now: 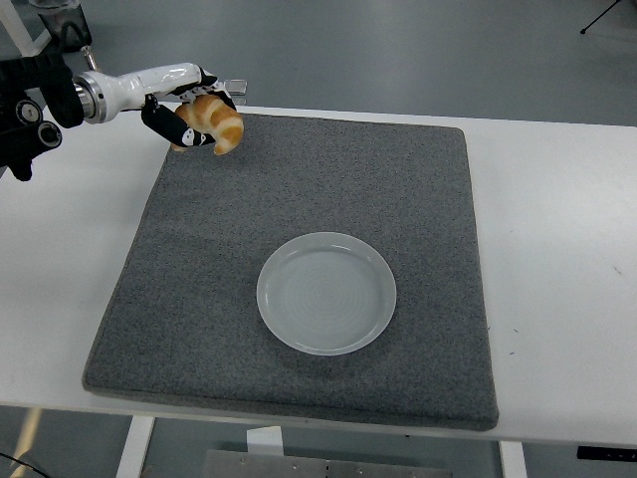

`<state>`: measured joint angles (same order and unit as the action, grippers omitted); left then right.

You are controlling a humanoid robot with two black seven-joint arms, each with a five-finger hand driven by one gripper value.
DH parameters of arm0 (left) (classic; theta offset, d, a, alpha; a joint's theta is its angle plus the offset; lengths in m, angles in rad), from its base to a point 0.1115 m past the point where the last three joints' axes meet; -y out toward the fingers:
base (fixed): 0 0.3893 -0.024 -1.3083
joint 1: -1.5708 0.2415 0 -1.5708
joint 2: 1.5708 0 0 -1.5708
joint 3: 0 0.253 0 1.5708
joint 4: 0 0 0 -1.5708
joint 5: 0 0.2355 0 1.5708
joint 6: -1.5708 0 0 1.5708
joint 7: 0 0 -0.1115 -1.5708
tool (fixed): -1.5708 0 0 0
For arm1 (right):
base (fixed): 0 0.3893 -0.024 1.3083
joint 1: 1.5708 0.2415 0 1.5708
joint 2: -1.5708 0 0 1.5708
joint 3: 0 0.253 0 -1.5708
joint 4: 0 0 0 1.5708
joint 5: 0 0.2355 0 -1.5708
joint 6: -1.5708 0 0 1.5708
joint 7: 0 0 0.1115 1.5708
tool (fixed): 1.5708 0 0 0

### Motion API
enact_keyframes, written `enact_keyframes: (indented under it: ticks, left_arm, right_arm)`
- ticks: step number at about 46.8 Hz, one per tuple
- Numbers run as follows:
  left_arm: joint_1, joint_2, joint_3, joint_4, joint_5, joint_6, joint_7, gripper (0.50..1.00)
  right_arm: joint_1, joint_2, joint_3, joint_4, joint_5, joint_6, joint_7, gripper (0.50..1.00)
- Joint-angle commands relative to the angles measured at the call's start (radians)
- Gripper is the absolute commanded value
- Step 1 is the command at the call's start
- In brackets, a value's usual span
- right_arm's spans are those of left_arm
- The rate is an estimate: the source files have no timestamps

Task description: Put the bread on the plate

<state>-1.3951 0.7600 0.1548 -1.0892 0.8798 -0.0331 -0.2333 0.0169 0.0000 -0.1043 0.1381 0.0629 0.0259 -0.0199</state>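
Bread in the air, carry under way!
Left hand (184, 110) fingers pinching bread (213, 123) high over grey mat's (418, 199) far-left corner; next, swinging right and down to the empty plate (326, 293).

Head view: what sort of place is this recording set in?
Probably a robotics lab or test room: a white table with a grey felt mat, bare grey floor behind, and a tripod foot at top right.

Rough grey felt mat (299, 229), glossy translucent plate (326, 293)
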Motion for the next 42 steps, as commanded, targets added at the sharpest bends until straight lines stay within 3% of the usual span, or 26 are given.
enact_keyframes:
  ticks: [1, 11, 26, 42]
  left_arm:
    - [-0.047, 0.028, -0.001, -0.020, -0.002, -0.027, -0.001, 0.500]
    - [-0.117, 0.062, -0.038, -0.043, 0.002, -0.059, -0.004, 0.500]
    - [-0.119, 0.061, -0.130, -0.172, 0.013, -0.122, -0.146, 0.500]
    - [-0.104, -0.040, -0.141, -0.232, 0.018, -0.123, -0.227, 0.500]
  right_arm:
    - [0.000, 0.000, 0.000, 0.000, 0.000, 0.000, 0.000, 0.952]
    - [0.000, 0.000, 0.000, 0.000, 0.000, 0.000, 0.000, 0.952]
    - [0.000, 0.000, 0.000, 0.000, 0.000, 0.000, 0.000, 0.952]
    - [0.000, 0.000, 0.000, 0.000, 0.000, 0.000, 0.000, 0.952]
